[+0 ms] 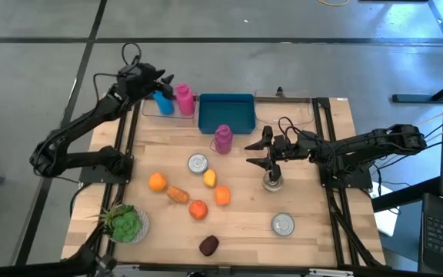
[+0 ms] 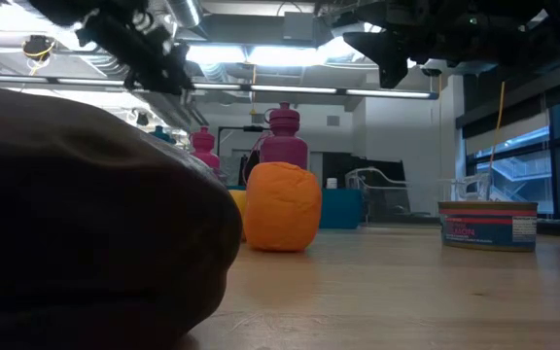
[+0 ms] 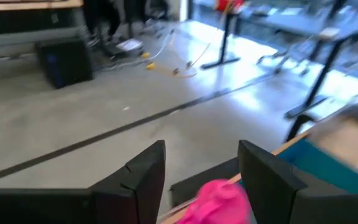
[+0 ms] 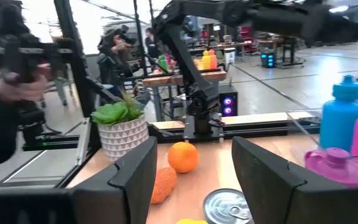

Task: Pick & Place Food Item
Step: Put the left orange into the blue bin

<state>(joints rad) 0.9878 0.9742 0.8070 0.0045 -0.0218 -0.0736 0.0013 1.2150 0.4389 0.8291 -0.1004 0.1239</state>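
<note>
Two arms are seen in the high view. Left pincer (image 1: pixel 158 79) is held over the far-left corner of the worktop (image 1: pixel 244 208), above the clear tray (image 1: pixel 154 111) with a blue bottle (image 1: pixel 164 103) and pink bottle (image 1: pixel 184 99). Right pincer (image 1: pixel 257 151) is held mid-worktop, just beside a can (image 1: pixel 273 181); jaws spread, nothing pinched. A teal bin (image 1: pixel 226 112) is set at the far edge, a purple bottle (image 1: pixel 222 139) just in front of it. Food items are scattered centre-left: orange (image 1: pixel 157 181), carrot (image 1: pixel 178 195), yellow piece (image 1: pixel 210 178), two orange pieces (image 1: pixel 222 195) (image 1: pixel 198 209), dark piece (image 1: pixel 208 245). Two more cans (image 1: pixel 198 162) (image 1: pixel 283 224) and a plant pot (image 1: pixel 125 224) are also on it.

Low view: the dark piece (image 2: pixel 86 224) fills the near left; an orange piece (image 2: pixel 282 206) and can (image 2: pixel 487 225) stand behind, both arms overhead.

Left wrist view: fingers (image 3: pixel 145 177) are spread, pink bottle cap (image 3: pixel 219 202) between them below; contact cannot be told.

Right wrist view: fingers (image 4: pixel 135 171) are spread and empty; orange (image 4: pixel 183 157), carrot (image 4: pixel 161 184), can (image 4: pixel 227 206), plant pot (image 4: pixel 124 129) are ahead.
</note>
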